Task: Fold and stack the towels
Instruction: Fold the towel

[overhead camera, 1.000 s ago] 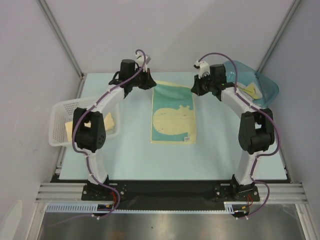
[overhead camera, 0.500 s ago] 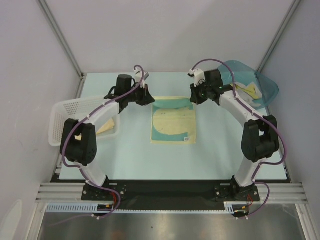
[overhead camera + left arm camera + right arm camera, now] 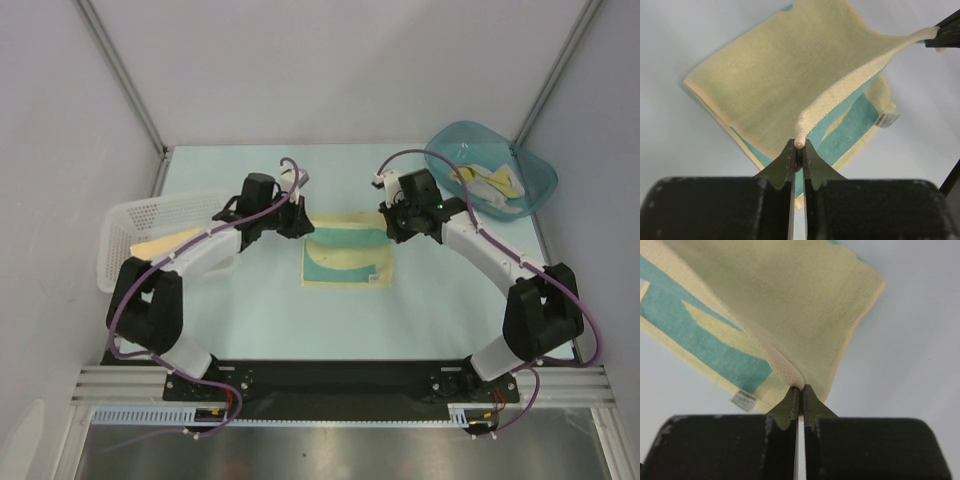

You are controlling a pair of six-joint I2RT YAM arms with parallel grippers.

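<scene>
Worktop centre: a pale yellow and teal towel (image 3: pixel 345 268) lies teal print up, its near edge parallel with the near edge of the worktop (image 3: pixel 280 320) and its label at the near right corner. The far edge is raised and doubled over toward the near side, stretched left to right between the arms. The left gripper (image 3: pixel 798 145) is clenched on one far corner, the right gripper (image 3: pixel 799 388) on the other. Crumpled towels (image 3: pixel 488 183) sit in the teal tub (image 3: pixel 535 195) at the far right corner. A pale yellow cloth (image 3: pixel 158 246) lies in the white mesh basket (image 3: pixel 113 245) at the left edge.
</scene>
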